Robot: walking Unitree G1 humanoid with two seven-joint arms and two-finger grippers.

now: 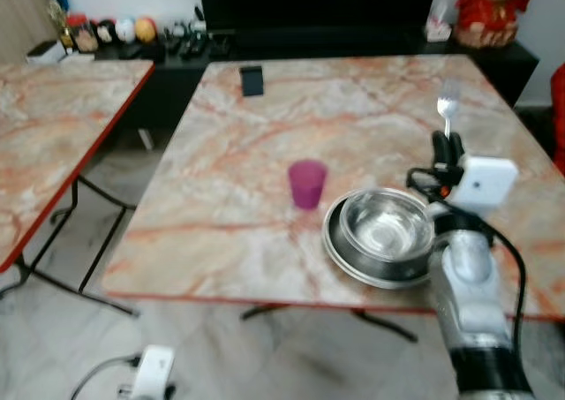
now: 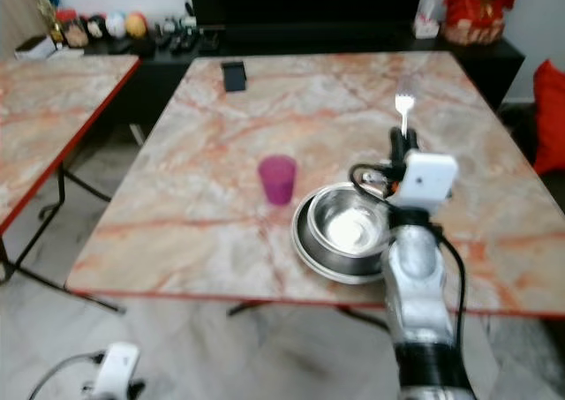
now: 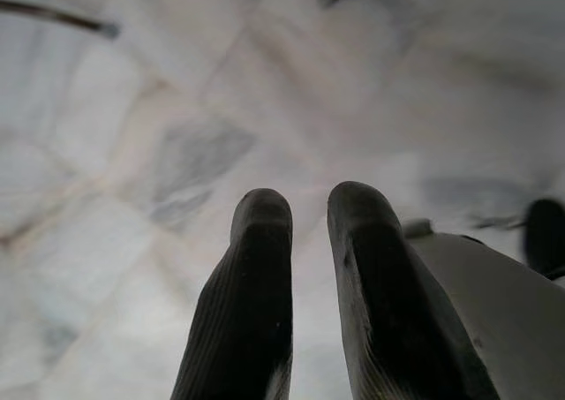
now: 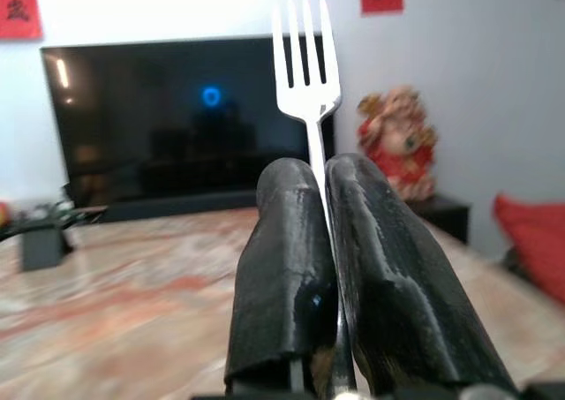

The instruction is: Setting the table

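Observation:
My right gripper [image 1: 448,146] is shut on a silver fork [image 1: 448,109] whose tines stick out past the fingertips, held over the marble table [image 1: 265,144] just to the right of the dishes. In the right wrist view the fork [image 4: 306,56] rises from between the two black fingers [image 4: 282,267]. A steel bowl [image 1: 387,225] sits inside a steel plate [image 1: 340,245] near the table's front edge. A purple cup [image 1: 306,184] stands upright to their left. My left gripper [image 3: 309,210] hangs over the pale tiled floor, its fingers close together with nothing between them.
A small black object [image 1: 252,80] lies at the table's far side. A second marble table [image 1: 53,117] stands to the left, with a floor gap between. A dark TV unit [image 1: 318,11] and a red figurine [image 1: 487,7] sit behind. The white device [image 1: 152,369] above the floor is part of my left gripper.

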